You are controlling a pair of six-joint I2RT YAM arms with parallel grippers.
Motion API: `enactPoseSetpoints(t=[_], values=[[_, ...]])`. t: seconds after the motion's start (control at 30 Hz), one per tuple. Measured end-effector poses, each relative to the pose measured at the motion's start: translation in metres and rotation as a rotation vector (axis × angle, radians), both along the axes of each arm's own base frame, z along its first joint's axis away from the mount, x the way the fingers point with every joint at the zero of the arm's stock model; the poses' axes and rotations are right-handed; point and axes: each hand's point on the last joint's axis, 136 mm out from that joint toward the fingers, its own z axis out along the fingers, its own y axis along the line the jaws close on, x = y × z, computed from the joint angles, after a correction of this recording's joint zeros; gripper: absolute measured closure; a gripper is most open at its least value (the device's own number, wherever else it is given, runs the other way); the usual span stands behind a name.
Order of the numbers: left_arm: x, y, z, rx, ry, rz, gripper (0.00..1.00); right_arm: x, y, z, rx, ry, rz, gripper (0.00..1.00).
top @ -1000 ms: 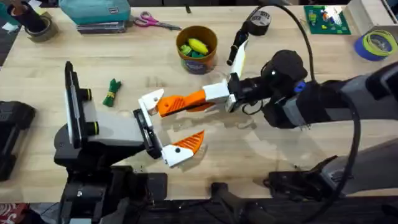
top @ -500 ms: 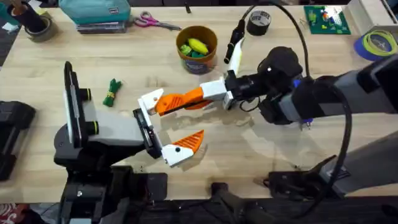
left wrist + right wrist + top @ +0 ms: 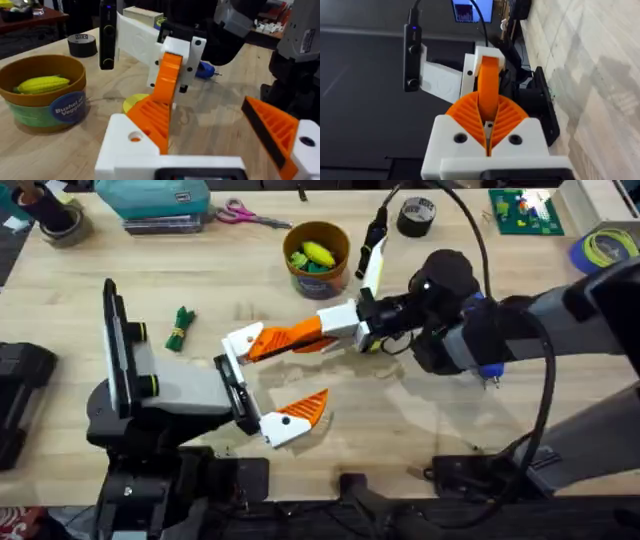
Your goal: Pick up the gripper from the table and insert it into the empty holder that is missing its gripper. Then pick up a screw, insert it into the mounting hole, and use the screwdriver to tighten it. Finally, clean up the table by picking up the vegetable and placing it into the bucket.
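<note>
My right gripper (image 3: 288, 340) reaches across the middle, shut on the small orange gripper (image 3: 258, 350). It holds that piece against the white holder (image 3: 240, 341), the far finger of my left arm. In the left wrist view the orange gripper (image 3: 152, 115) lies against the holder (image 3: 131, 145), with the right arm's orange fingers (image 3: 170, 70) on it. In the right wrist view the ribbed pads (image 3: 465, 117) clamp the gripper (image 3: 489, 82). My left gripper (image 3: 290, 372) is open. The green vegetable (image 3: 180, 328) lies left of it. The bucket (image 3: 317, 258) stands behind. The blue screwdriver (image 3: 205, 70) lies under the right arm.
The bucket (image 3: 45, 95) holds a yellow toy corn (image 3: 318, 253) and green pieces. A yellow disc (image 3: 134, 102) lies under the joined fingers. Scissors (image 3: 245, 216), black tape (image 3: 415, 215), another tape roll (image 3: 62, 222), a teal case (image 3: 155, 198) and a blue roll (image 3: 605, 250) line the far edge.
My right gripper has moved a little left and away from me, carrying the orange gripper closer against the holder. The left arm has stayed put.
</note>
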Motion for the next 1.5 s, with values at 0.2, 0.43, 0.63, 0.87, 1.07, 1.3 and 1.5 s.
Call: enactPoseSetpoints(t=[0.2, 0.43, 0.63, 0.87, 1.07, 1.3, 1.5], values=[[0.000, 0.000, 0.000, 0.000, 0.001, -0.001, 0.016, 0.003, 0.005, -0.001, -0.001, 0.006, 0.008, 0.993], [0.000, 0.000, 0.000, -0.001, 0.001, -0.003, 0.015, 0.004, 0.013, -0.001, 0.003, 0.000, 0.026, 0.993], [0.000, 0.000, 0.000, 0.000, 0.001, -0.002, 0.015, 0.004, 0.014, -0.001, 0.003, -0.001, 0.029, 0.993], [0.000, 0.000, 0.000, -0.002, 0.004, 0.000, 0.015, 0.005, 0.015, -0.003, 0.002, 0.002, 0.025, 0.993], [0.000, 0.000, 0.000, -0.005, 0.011, 0.001, 0.015, 0.006, 0.015, -0.003, 0.003, 0.001, 0.022, 0.993], [0.000, 0.000, 0.000, -0.005, 0.011, 0.002, 0.016, 0.007, 0.016, -0.003, 0.004, 0.000, 0.018, 0.993], [0.002, 0.001, 0.000, -0.003, 0.009, 0.013, 0.015, 0.008, 0.018, -0.002, 0.007, -0.003, 0.009, 0.993]])
